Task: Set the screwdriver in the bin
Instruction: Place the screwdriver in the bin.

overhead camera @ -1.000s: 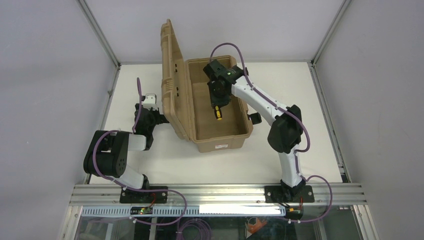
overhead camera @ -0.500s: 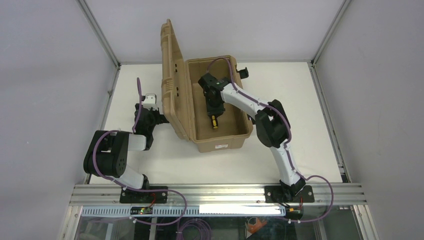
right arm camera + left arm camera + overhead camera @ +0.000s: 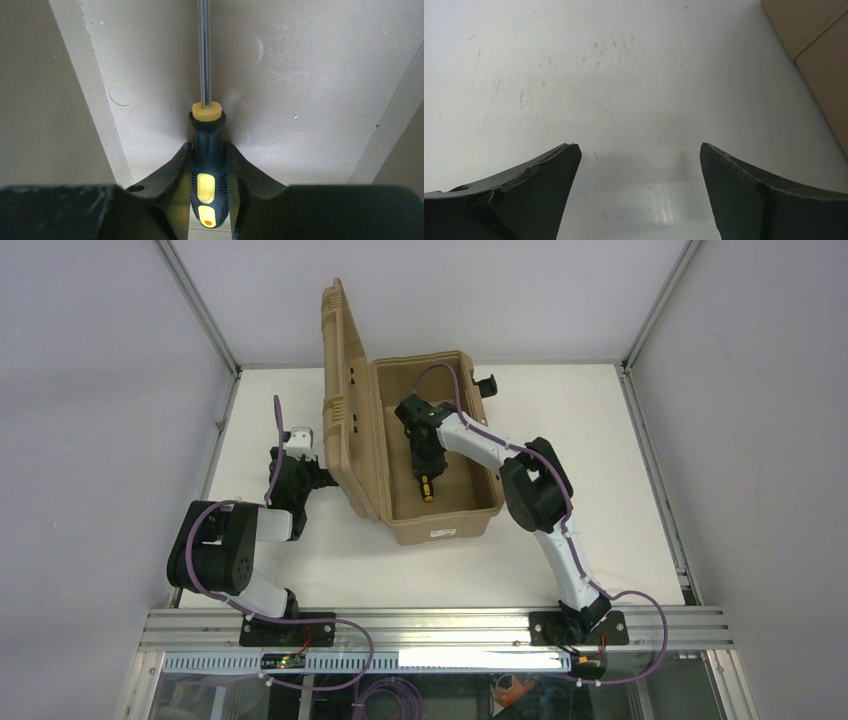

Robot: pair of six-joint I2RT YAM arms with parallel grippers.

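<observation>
Screwdriver (image 3: 209, 167) (clamped by right end effector (image 3: 209, 150)) hangs inside open bin (image 3: 440, 528).

Right pincer (image 3: 209, 151) clamped, arm outstretched; left pincer (image 3: 639, 148) agape, arm folded.

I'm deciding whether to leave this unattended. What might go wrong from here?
1. The right end effector, shut on the screwdriver by its handle, sits low inside the bin; the shaft tip runs out of the wrist view, so pushing lower may jam it against the plastic.
2. The lid stands about upright with nothing visibly holding it; the left end effector is open over the table. A bump might swing it onto the right arm.
</observation>
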